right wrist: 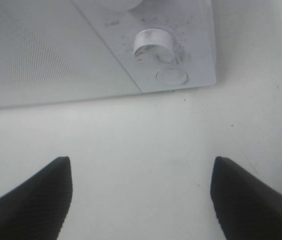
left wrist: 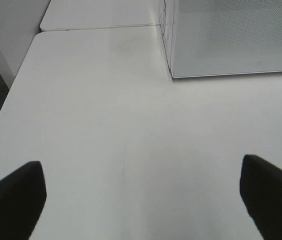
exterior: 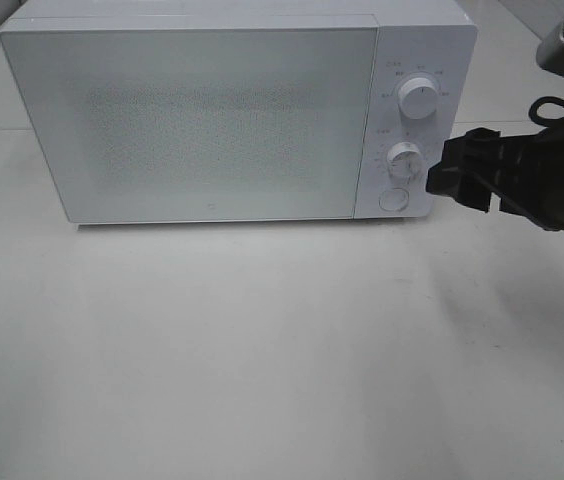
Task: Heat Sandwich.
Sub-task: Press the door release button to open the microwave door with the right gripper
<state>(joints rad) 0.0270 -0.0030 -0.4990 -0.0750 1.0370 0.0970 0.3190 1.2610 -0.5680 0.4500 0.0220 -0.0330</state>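
The sandwich is out of view in every frame. A white microwave (exterior: 192,120) stands at the back of the table with its door closed. My right gripper (exterior: 454,178) hovers open and holding nothing, just right of the microwave's lower knob (exterior: 403,157) and apart from it. The right wrist view shows the right gripper (right wrist: 140,170) with its fingers spread wide over the table, facing that lower knob (right wrist: 153,42) and the round button (right wrist: 171,76). My left gripper (left wrist: 141,165) is open and empty over bare table, off the microwave's (left wrist: 231,40) left front corner. It does not show in the exterior high view.
The microwave's control panel also carries an upper knob (exterior: 419,98) above the lower one and a round button (exterior: 393,199) at the bottom. The white table (exterior: 262,350) spreads in front of the microwave. Its left edge (left wrist: 11,100) drops off near the left gripper.
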